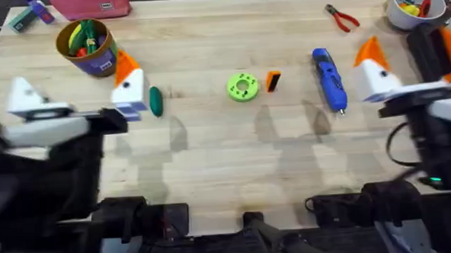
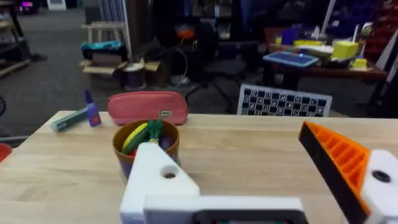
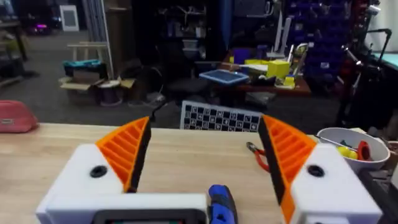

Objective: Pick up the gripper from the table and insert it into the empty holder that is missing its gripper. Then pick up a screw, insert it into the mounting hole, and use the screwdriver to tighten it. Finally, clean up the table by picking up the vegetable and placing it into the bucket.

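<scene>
Both grippers, left [image 1: 75, 95] and right [image 1: 413, 61], sit spread apart; my left wrist camera exposes the bare holder [image 2: 155, 177], overhead the loose orange fingertip [image 1: 273, 81] at 3 o'clock of the green ring [image 1: 243, 87]

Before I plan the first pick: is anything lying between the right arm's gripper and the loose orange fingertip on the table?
Yes. The blue screwdriver lies on the table between the right gripper and the loose orange fingertip, so a straight reach would cross it.
</scene>
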